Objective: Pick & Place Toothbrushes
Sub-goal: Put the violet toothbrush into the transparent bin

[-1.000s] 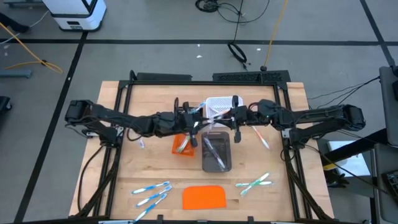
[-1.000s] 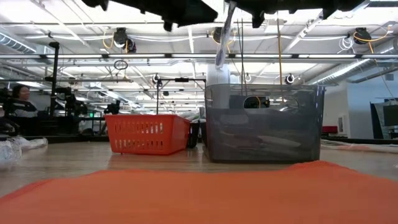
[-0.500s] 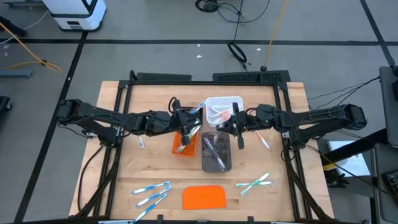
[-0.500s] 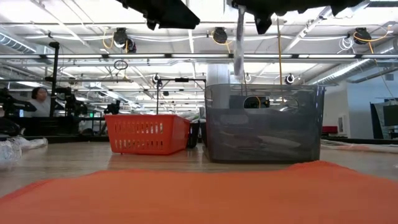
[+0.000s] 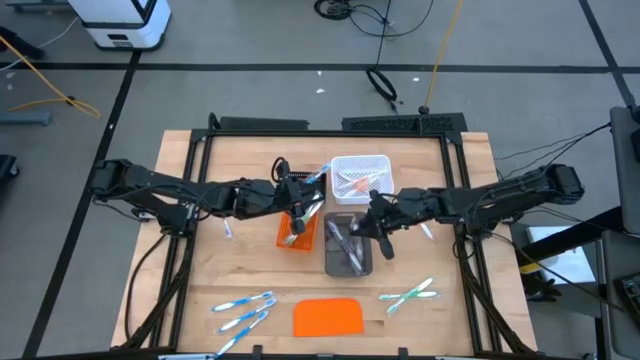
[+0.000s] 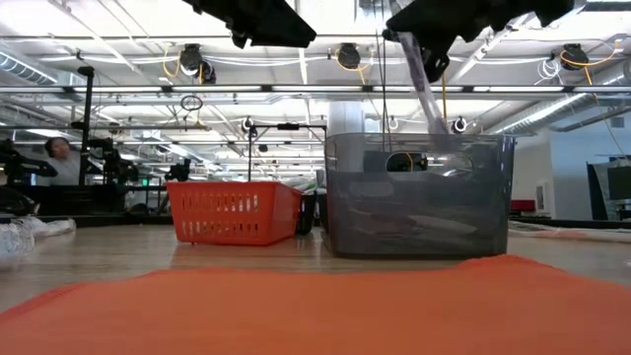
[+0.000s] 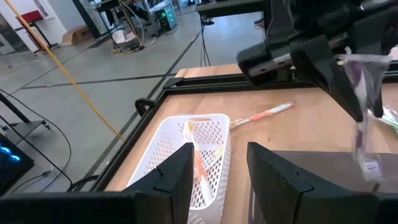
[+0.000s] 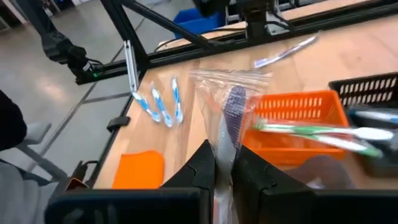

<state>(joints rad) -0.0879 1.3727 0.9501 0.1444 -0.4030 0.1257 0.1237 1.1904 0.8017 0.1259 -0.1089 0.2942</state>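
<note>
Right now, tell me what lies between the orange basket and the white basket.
A black basket with a toothbrush in it lies between orange basket and white basket; the left gripper hovers there, per the high view.

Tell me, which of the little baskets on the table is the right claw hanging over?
The grey basket, nearest the table's front. The right gripper holds a wrapped toothbrush above its rim; the orange basket and white basket lie off to the side.

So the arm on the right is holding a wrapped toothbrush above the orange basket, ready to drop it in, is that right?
Not quite. The right gripper does hold a wrapped toothbrush, but it hangs over the grey bin, not the orange basket. The high view shows this, and the low view confirms it.
</note>
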